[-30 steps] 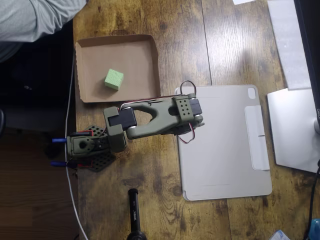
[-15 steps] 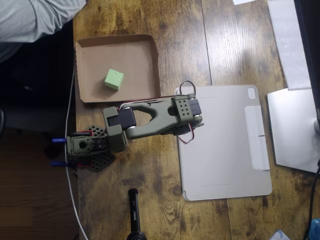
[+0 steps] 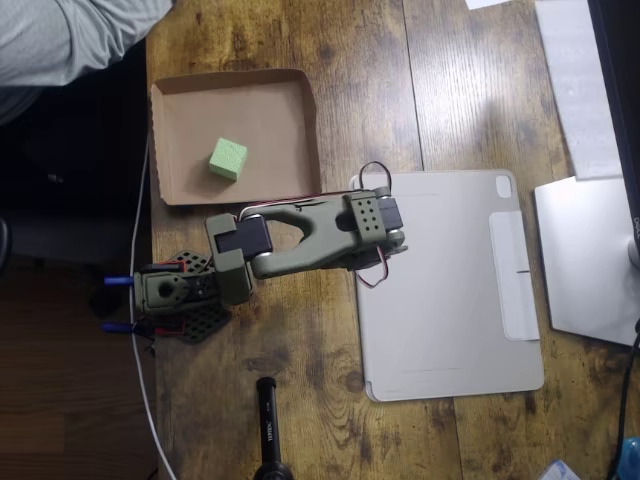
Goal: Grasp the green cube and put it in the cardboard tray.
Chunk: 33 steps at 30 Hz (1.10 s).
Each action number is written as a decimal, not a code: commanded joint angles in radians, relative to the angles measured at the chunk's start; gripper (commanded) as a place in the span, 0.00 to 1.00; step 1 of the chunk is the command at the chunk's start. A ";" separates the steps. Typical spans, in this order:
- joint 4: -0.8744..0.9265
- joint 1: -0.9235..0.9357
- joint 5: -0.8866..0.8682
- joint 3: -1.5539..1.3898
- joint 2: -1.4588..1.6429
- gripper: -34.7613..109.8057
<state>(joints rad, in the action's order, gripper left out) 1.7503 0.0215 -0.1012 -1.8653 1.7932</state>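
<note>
The small mint-green cube (image 3: 228, 158) lies inside the brown cardboard tray (image 3: 285, 110), left of the tray's middle, resting on its floor. My olive-green arm (image 3: 300, 238) is folded over the wooden table just below the tray's lower right corner, apart from the cube. Its wrist head (image 3: 373, 215) sits at the left edge of the grey tablet case. The gripper is tucked beneath the arm, so its fingers are hidden and I cannot see how the jaws stand.
A flat grey tablet case (image 3: 450, 290) covers the table right of the arm. A black cylinder (image 3: 268, 425) stands at the bottom edge. White sheets and a device (image 3: 590, 260) line the right side. A person's grey sleeve (image 3: 80, 35) is at top left.
</note>
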 commanded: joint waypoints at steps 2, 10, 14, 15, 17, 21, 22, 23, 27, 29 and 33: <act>0.005 0.008 -0.018 -0.002 0.052 0.24; 0.000 0.011 -0.017 -0.006 0.058 0.24; 0.000 0.011 -0.017 -0.006 0.058 0.24; 0.000 0.011 -0.018 -0.006 0.057 0.24; 0.000 0.008 -0.018 -0.006 0.057 0.24; 0.000 0.006 -0.018 -0.006 0.055 0.24; 0.000 0.006 -0.018 -0.006 0.055 0.24; 0.000 0.006 -0.018 -0.006 0.055 0.24; 0.000 0.008 -0.018 -0.006 0.054 0.24; 0.000 0.008 -0.018 -0.006 0.054 0.24; 0.000 0.008 -0.018 -0.005 0.054 0.24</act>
<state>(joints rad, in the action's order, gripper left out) 1.7503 0.0215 -0.1012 -1.8715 1.8070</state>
